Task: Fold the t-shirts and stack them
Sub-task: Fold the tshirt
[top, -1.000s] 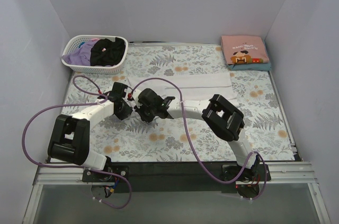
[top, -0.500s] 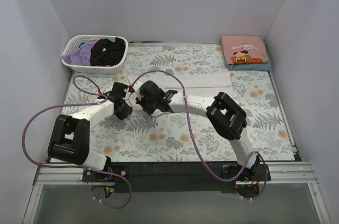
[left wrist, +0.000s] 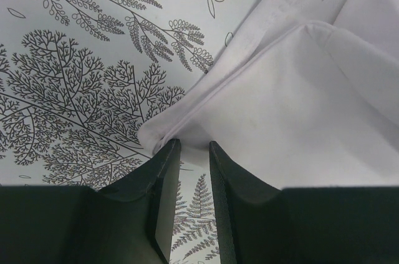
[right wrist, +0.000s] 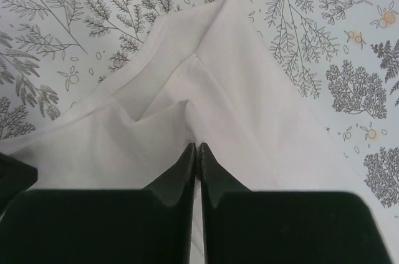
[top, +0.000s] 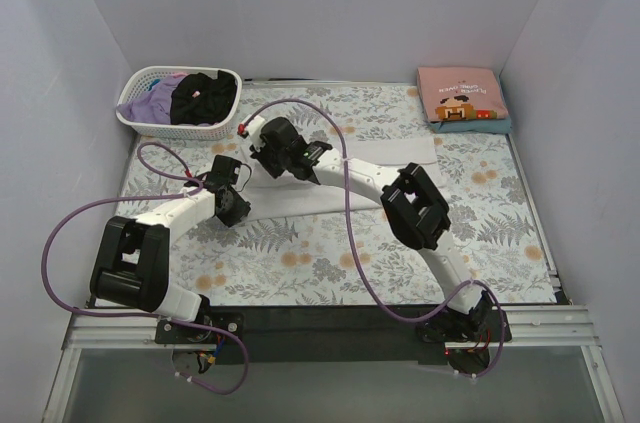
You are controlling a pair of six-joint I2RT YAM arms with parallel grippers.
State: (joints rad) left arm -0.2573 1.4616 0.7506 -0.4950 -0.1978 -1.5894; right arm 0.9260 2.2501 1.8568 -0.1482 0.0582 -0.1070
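The white slotted plastic basket [top: 135,119] at the table's [top: 320,268] ten o'clock corner holds a crumpled black tee [top: 203,98] and a lavender tee [top: 152,101]. At two o'clock, a folded pink cartoon-print tee [top: 460,93] lies on a teal tee [top: 497,126]. The plain white short-sleeved tee [right wrist: 237,108] lies mid-table. The left tool [left wrist: 190,146] is nearly closed on its corner, and the right tool [right wrist: 197,148] is pinched tight on a raised fold.

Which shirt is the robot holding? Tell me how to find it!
Look at the flowery tablecloth. Near its middle, between the basket at the far left and the pink tee at the far right, lies the white tee. It is the only plain white one, spread out, and pinched by the right claw.
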